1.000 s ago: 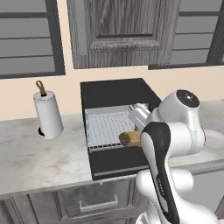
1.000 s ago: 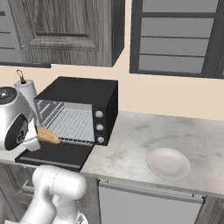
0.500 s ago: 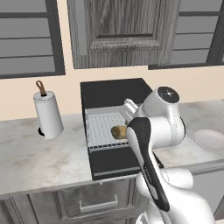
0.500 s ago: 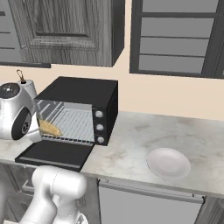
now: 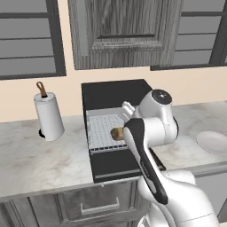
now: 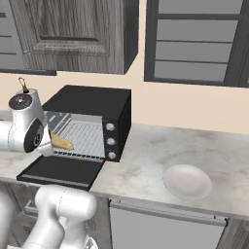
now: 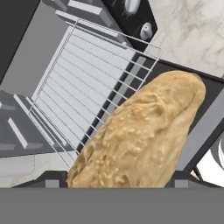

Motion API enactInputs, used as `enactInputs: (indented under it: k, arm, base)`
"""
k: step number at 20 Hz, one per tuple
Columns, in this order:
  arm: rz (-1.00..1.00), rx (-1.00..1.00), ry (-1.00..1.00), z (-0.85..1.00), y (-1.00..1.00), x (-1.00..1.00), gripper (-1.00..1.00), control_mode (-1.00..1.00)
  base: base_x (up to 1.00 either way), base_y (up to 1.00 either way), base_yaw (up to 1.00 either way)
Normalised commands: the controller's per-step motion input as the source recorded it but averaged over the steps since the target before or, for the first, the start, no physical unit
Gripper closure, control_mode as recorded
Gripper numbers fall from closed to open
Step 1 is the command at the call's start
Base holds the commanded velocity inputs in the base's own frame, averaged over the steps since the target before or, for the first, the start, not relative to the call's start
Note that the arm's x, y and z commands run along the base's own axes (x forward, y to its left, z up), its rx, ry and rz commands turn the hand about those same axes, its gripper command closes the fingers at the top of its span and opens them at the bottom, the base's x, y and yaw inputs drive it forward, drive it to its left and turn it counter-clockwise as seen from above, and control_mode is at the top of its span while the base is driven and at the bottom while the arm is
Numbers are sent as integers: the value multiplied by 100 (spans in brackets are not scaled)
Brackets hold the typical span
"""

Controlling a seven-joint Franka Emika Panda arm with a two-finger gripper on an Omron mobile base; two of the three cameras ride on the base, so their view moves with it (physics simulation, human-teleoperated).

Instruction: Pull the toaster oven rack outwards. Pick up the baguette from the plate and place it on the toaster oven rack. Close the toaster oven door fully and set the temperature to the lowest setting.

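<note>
We hold the baguette [image 7: 140,135] clamped in the gripper [image 7: 118,186] above the rack [image 7: 83,83]; we should lower it flat, centred (clear of the door [image 6: 61,170]).

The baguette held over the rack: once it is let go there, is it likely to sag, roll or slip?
The baguette juts from the tool unsupported without drooping, so it is probably stiff. Its rounded sides might let it roll slightly on the flat rack, though the seeded, rough crust probably grips the wires.
</note>
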Motion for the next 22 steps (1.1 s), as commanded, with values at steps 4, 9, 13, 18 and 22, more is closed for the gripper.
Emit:
enactInputs:
  k: [4,9,13,18,22]
  arm:
    - [0,-1,0,-33,0,24,100,-100]
    - [0,0,0,-16,0,35,100,-100]
    - [0,-1,0,-16,0,44,100,-100]
    - [0,-1,0,-24,0,34,100,-100]
    - [0,-3,0,-27,0,30,100,-100]
  base:
    - [0,0,0]
    - [0,0,0]
    - [0,0,0]
    - [0,0,0]
    - [0,0,0]
